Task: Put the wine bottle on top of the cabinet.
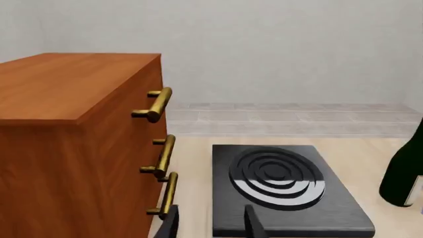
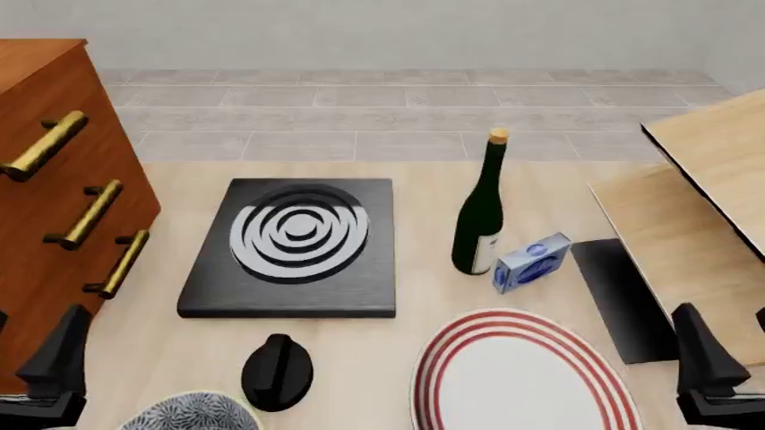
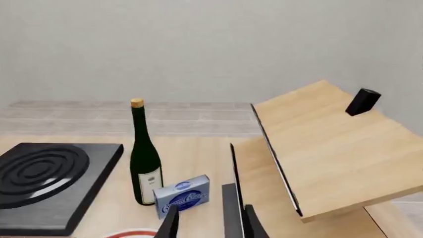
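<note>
Your left gripper [image 1: 210,224] sat low at the near left edge, its fingers [image 2: 57,351] spread apart with nothing between them. Your right gripper [image 3: 207,223] sat at the near right edge, likewise released and empty, one finger [image 2: 705,354] showing in the front view. Between the two arms, nearest you, lay a red-striped white plate [image 2: 522,376], a small black knob-shaped object [image 2: 278,371] and the rim of a patterned blue-grey bowl [image 2: 192,414].

Just ahead of your left fingers and a little to their right lay the black hob plate [image 2: 293,248] with its ringed burner. Close on the left of those fingers rose the cabinet [image 2: 54,202], reddish-brown, its three brass handles [image 1: 157,104] facing the hob.

Ahead of your right fingers and to their left stood the wine bottle [image 2: 481,210], upright on the table, well apart from both grippers and not on the cabinet. A small blue box [image 2: 532,262] sat just beside its base, on the side nearer your right gripper. To the right of those fingers was the pale wooden furniture [image 3: 334,148] with black edges, a small black block [image 3: 363,101] resting on its top.

Beyond everything ran a tiled floor [image 2: 395,112] and a plain wall.
</note>
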`<state>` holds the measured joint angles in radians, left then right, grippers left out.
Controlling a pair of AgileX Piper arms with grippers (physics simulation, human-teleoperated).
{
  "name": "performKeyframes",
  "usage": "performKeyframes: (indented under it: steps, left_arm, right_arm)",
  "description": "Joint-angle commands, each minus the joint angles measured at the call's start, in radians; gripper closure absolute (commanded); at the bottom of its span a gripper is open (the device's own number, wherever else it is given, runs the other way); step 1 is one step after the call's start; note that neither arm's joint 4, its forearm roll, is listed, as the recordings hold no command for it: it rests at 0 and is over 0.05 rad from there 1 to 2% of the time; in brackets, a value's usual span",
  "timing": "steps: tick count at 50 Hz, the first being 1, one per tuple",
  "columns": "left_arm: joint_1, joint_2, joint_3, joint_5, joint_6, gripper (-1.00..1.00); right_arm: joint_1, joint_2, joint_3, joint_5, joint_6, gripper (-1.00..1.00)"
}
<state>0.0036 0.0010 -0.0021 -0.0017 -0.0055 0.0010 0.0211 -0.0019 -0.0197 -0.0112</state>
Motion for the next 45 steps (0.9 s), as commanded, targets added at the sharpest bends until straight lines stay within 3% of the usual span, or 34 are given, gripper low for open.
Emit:
performKeyframes:
  steps: [1,17,21,23,27,34,45]
  left_arm:
    - [-0.009,0.001,-0.005,-0.002,0.012,-1.00]
    - [-0.031,0.000,-0.004,-0.006,0.026,-1.00]
    - [-0.079,0.022,-0.011,0.003,0.114,-1.00]
    - [-0.065,0.157,0.000,-0.093,0.168,-1.00]
    - [-0.095,0.197,0.001,-0.126,0.189,-1.00]
    - [-0.174,0.293,-0.007,-0.211,0.180,-1.00]
    - [-0.262,0.580,-0.026,-0.480,0.160,-1.00]
  right_arm:
    - [0.003,-0.018,-0.003,0.018,-0.031,-1.00]
    - [0.003,-0.019,-0.004,0.019,-0.030,-1.00]
    - [0.003,-0.019,-0.004,0.020,-0.030,-1.00]
    - [0.003,-0.019,-0.003,0.019,-0.029,-1.00]
    - [0.003,-0.019,-0.004,0.020,-0.030,-1.00]
    - [0.003,-0.018,-0.002,0.017,-0.030,-1.00]
    - [0.003,-0.018,-0.003,0.017,-0.030,-1.00]
